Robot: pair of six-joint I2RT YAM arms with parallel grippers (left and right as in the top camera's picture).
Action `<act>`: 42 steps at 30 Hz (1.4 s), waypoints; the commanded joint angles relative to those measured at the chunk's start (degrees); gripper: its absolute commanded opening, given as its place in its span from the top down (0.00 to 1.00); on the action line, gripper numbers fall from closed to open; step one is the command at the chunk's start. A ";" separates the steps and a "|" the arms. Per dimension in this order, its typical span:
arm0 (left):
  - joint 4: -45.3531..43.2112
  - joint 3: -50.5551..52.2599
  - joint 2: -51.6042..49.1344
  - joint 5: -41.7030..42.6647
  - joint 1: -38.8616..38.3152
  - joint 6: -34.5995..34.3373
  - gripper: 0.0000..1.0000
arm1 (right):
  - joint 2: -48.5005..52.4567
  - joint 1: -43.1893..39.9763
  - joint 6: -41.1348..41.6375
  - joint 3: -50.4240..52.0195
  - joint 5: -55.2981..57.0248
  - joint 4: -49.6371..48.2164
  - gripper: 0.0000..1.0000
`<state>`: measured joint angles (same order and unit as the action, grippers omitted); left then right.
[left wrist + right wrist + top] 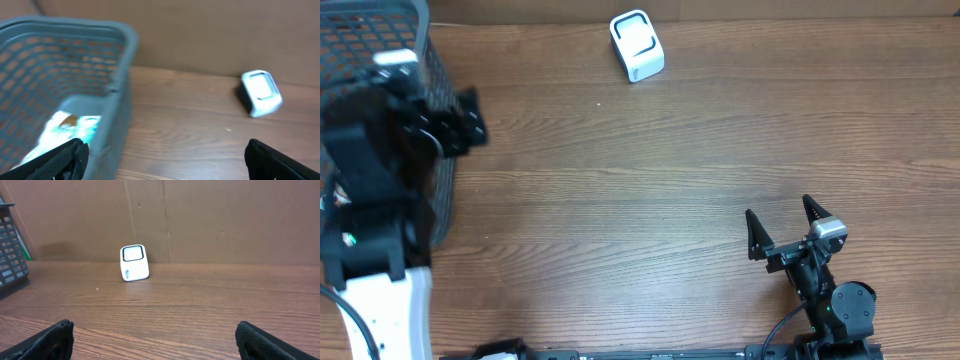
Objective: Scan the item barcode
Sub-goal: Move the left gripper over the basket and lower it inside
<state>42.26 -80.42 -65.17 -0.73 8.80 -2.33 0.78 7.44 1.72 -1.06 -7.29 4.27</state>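
Note:
The item, a white and light-blue packet [67, 129], lies blurred on the floor of the grey mesh basket [85, 30]. My left gripper [162, 161] is open and straddles the basket's right wall, with one finger [60, 160] inside over the packet and the other outside over the table. From overhead, the left arm covers the basket [420, 20] and the packet is hidden. The white barcode scanner [637, 45] stands at the table's far edge. My right gripper [780, 212] rests open and holds nothing at the near right, facing the scanner [134, 262].
A brown cardboard wall [200, 215] runs behind the table's far edge. Wooden tabletop [650, 180] stretches between the basket, the scanner [261, 92] and the right gripper [160, 340]. The basket's corner [10, 255] shows at the left of the right wrist view.

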 commanded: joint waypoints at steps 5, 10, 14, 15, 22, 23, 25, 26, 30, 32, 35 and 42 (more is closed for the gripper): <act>4.09 -14.95 -8.96 1.99 11.10 2.62 0.06 | -0.61 -0.13 -0.09 0.61 -0.31 -0.22 0.00; 5.73 -15.69 -13.27 -0.09 17.55 2.60 0.08 | -0.61 -0.13 -0.09 0.61 -0.31 -0.24 0.00; 9.79 -15.69 -18.16 1.07 21.88 2.56 0.03 | -0.61 -0.13 -0.09 0.61 -0.31 -0.22 0.00; 10.49 -15.69 -19.34 1.66 22.71 2.60 0.02 | -0.61 -0.13 -0.09 0.61 -0.31 -0.22 0.00; 14.12 -15.69 -27.45 8.68 28.30 4.35 0.00 | -0.61 -0.13 -0.09 0.61 -0.31 -0.24 0.00; 14.49 -15.69 -28.37 9.94 28.68 4.98 0.00 | -0.61 -0.13 -0.09 0.61 -0.31 -0.22 0.00; 15.04 -15.69 -30.12 11.21 28.92 6.25 0.01 | -0.61 -0.13 -0.09 0.61 -0.31 -0.24 0.00; 15.28 -15.69 -30.82 11.15 28.89 6.54 0.01 | -0.61 -0.13 -0.09 0.61 -0.31 -0.24 0.00; 16.11 -15.61 -34.14 12.31 28.41 8.85 0.01 | -0.61 -0.13 -0.09 0.61 -0.31 -0.24 0.00; 16.02 -15.37 -34.99 13.81 28.24 10.10 0.01 | -0.61 -0.13 -0.09 0.61 -0.31 -0.24 0.00; 16.39 -15.30 -36.50 13.86 27.93 10.38 0.02 | -0.61 -0.13 -0.09 0.61 -0.31 -0.22 0.00; 17.40 -15.30 -40.61 13.97 27.15 11.15 0.05 | -0.61 -0.13 -0.09 0.61 -0.31 -0.22 0.00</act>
<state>59.22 -95.59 -103.35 11.86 36.75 6.66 0.80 7.44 1.72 -1.06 -7.29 4.29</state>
